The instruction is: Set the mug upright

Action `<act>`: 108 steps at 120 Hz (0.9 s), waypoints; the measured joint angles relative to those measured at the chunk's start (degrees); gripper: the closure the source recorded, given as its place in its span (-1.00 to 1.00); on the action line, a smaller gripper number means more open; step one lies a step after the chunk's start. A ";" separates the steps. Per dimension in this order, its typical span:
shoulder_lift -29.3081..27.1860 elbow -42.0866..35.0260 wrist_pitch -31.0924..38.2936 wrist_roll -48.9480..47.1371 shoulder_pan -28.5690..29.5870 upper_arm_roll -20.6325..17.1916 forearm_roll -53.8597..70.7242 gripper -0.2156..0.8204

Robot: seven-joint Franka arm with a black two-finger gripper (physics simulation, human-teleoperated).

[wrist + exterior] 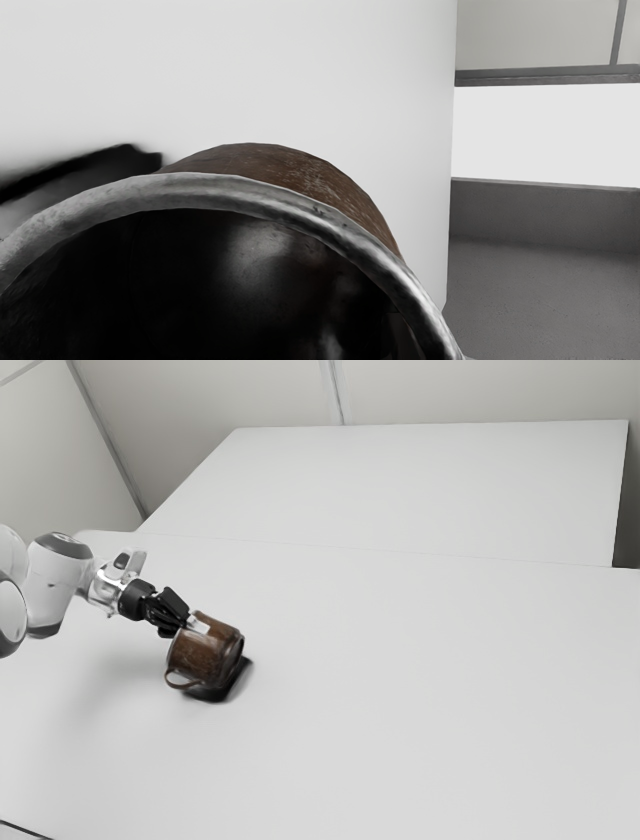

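White table spreads beneath a tilted brown mug, dark inside.

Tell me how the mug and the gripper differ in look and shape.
Colour: the mug is brown with a grey rim, while the gripper is mostly black.
Shape: the mug is a rounded, hollow vessel with a looped handle; the gripper is angular, built of narrow parts.
Shared: both slant in the exterior view, neither standing upright.
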 joint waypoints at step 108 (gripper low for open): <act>-17.04 -12.23 40.23 -31.99 -17.38 -5.30 36.06 0.93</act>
